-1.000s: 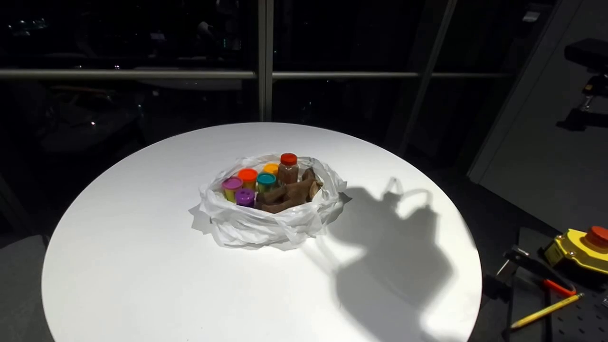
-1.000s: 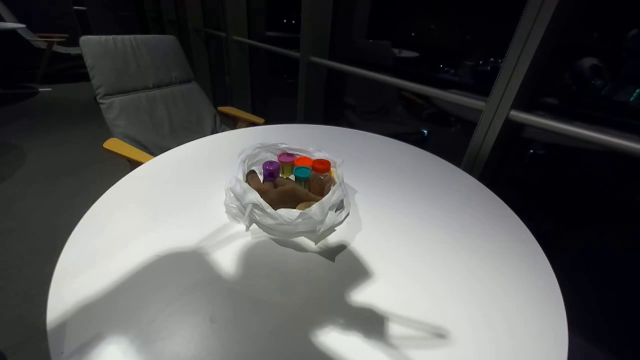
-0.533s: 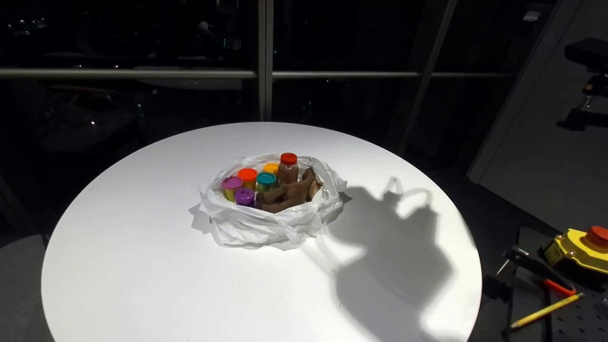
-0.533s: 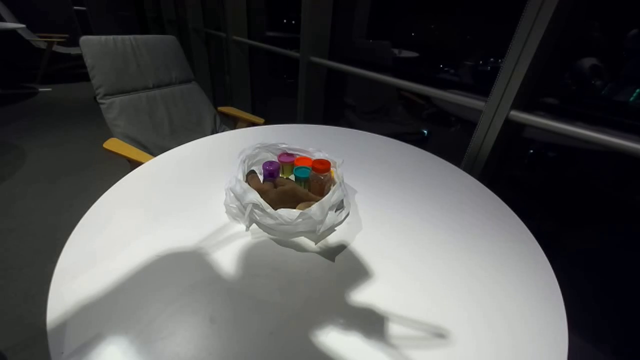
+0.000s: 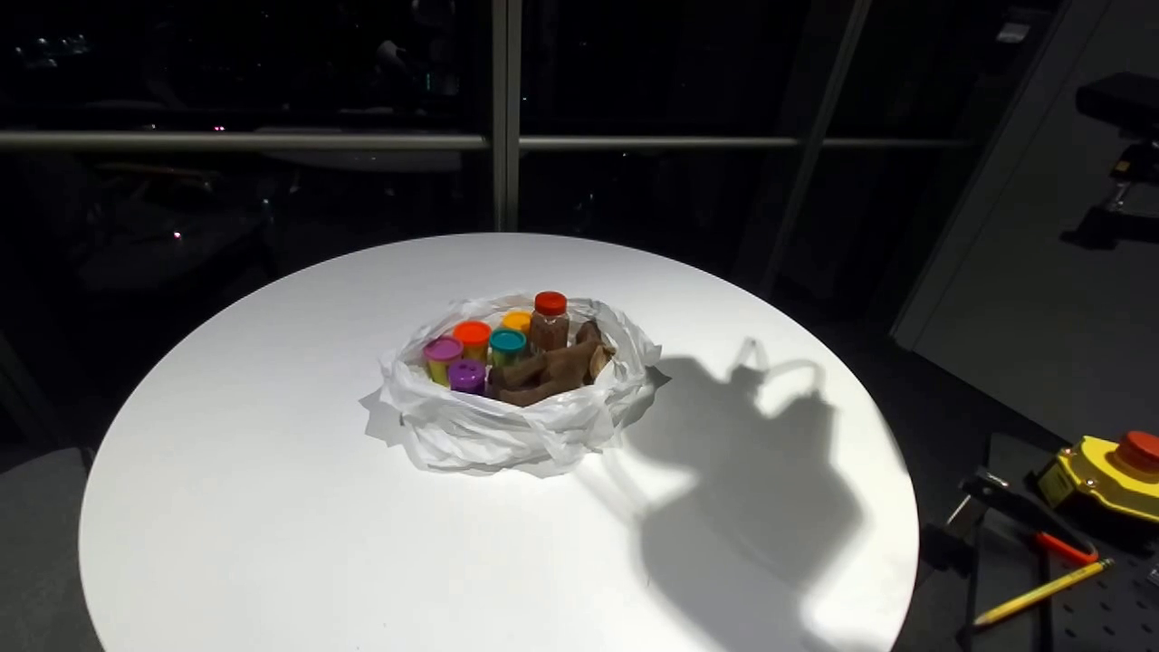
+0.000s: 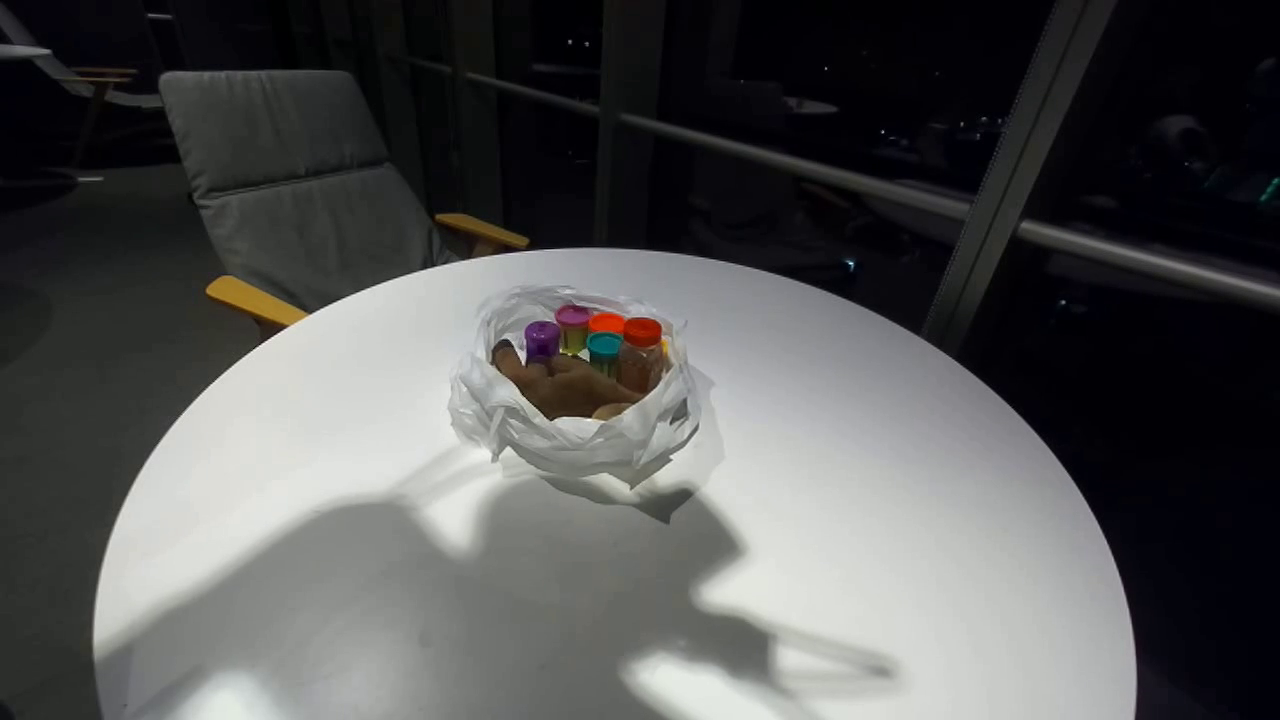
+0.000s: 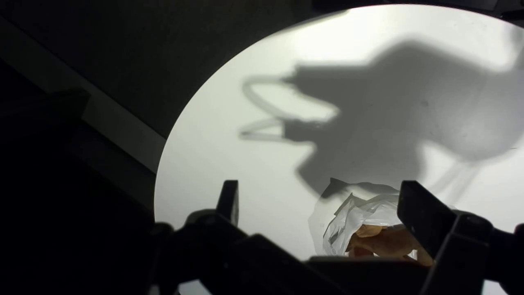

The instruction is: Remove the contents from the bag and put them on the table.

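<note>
The thin white bag [image 5: 507,444] sits with its mouth open near the middle of the round white table [image 5: 272,525]. Inside it are a brown toy animal [image 5: 557,373], a red-capped brown bottle [image 5: 549,330] and several small cups. An orange cup [image 5: 473,335], a yellow cup [image 5: 517,322], a teal cup [image 5: 508,341], a pink-lidded cup [image 5: 443,350] and a purple cup [image 5: 467,376] cluster beside the animal. In the wrist view my gripper [image 7: 319,183] is open, nothing between its fingers. It hangs apart from the bag; its right finger covers part of the bag and animal [image 7: 385,239].
A grey chair [image 6: 290,190] with wooden armrests stands by the table's far edge in an exterior view. Beside the table, a dark side surface carries a yellow box with a red button [image 5: 1105,475] and a pencil [image 5: 1041,593]. The arm's shadow [image 5: 751,471] falls across the tabletop.
</note>
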Available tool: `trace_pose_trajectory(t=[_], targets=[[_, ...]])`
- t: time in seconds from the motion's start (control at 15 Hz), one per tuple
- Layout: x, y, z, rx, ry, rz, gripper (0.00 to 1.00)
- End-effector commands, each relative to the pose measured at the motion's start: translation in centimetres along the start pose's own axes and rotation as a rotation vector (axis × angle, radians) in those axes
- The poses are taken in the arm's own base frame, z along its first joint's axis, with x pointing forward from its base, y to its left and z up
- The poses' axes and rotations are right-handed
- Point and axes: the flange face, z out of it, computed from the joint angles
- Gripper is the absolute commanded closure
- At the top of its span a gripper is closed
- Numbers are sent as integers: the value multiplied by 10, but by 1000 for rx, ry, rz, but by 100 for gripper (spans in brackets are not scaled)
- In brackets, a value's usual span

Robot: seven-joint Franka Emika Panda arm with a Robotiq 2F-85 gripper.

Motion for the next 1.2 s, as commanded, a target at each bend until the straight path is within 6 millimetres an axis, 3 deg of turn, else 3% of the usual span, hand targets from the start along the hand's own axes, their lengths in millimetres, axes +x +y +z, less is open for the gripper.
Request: trace_pose_trajectory(t=[0.0, 0.13, 0.33, 0.6, 0.8, 1.13], targets=[[20, -2, 3, 18, 7, -8, 0], [44, -10, 15, 48, -2, 13, 0], [95, -31, 46, 74, -14, 58, 0], [164, -68, 101, 95, -9, 78, 0], [213, -84, 148, 98, 39, 97, 0], [262, -99, 197, 227, 41, 155, 0]])
